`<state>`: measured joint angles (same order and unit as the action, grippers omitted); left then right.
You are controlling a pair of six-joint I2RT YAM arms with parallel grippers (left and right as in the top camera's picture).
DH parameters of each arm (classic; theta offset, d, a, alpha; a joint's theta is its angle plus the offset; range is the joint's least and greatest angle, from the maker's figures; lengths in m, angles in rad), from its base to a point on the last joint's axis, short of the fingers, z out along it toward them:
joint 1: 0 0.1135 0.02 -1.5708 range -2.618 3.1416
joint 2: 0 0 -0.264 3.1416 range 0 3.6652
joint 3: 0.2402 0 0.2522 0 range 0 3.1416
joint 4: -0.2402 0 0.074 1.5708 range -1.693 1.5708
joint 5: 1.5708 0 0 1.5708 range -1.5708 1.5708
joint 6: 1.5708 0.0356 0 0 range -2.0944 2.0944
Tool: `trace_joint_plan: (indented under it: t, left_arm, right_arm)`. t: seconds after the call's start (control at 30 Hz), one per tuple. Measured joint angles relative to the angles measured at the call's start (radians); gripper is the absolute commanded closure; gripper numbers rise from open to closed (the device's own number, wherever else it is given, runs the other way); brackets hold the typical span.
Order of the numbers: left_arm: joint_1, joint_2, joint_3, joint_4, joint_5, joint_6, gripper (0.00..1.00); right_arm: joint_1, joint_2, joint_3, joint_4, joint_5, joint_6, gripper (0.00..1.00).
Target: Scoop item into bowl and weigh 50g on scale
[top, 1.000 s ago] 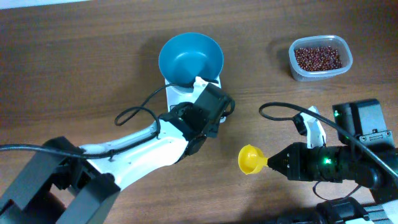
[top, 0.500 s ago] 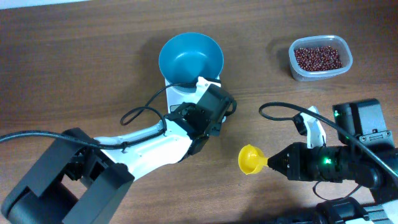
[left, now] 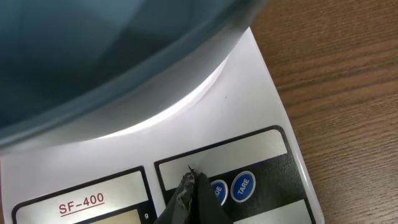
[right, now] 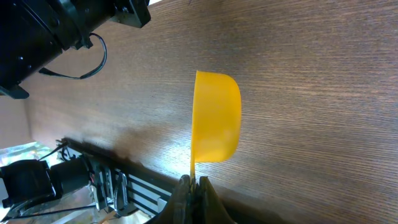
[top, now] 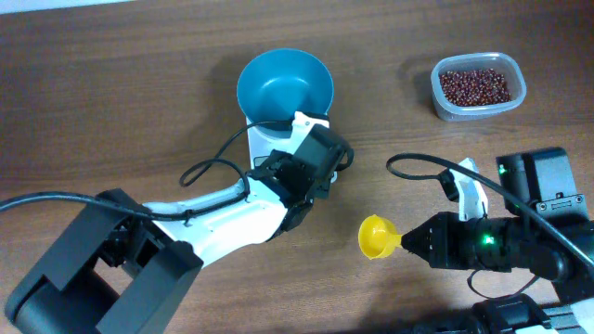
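The blue bowl (top: 284, 86) stands empty on the white scale (top: 269, 141); in the left wrist view the bowl (left: 93, 56) fills the top. My left gripper (left: 193, 183) is shut and empty, its tips pressed down on the scale's panel (left: 261, 106) just left of the blue buttons (left: 243, 186). My right gripper (right: 192, 183) is shut on the handle of a yellow scoop (right: 214, 118), held empty above the table right of the scale; the scoop also shows overhead (top: 375, 237). The red-brown beans (top: 474, 85) lie in a clear tub (top: 478, 87) at the back right.
A black cable (top: 209, 167) loops beside the left arm by the scale. The right arm's black body (top: 520, 246) with cable sits at the front right edge.
The left arm's base link shifted over the first half second; its gripper stays on the scale's panel. The right gripper with the scoop has barely moved.
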<state>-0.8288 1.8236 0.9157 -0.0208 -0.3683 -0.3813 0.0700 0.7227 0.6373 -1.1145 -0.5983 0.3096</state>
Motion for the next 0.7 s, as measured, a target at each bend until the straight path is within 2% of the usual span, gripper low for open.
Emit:
trace_joint_plan:
  t: [0.33, 0.43, 0.53, 0.7]
  left_arm:
    - [0.0, 0.025, 0.026, -0.032, -0.018, -0.004, 1.0]
    - [0.0, -0.052, 0.015, -0.217, 0.001, -0.008, 1.0]
    - [0.001, -0.282, 0.005, -0.391, 0.009, -0.008, 1.0]
    - [0.001, -0.533, 0.004, -0.612, 0.076, -0.008, 0.99]
  right_arm:
    - [0.0, 0.0, 0.0, 0.0, 0.0, 0.0, 0.96]
    - [0.0, 0.0, 0.0, 0.002, 0.001, 0.0, 0.96]
    - [0.0, 0.0, 0.0, 0.002, 0.001, 0.0, 0.96]
    - [0.0, 0.0, 0.0, 0.003, 0.004, 0.0, 0.96]
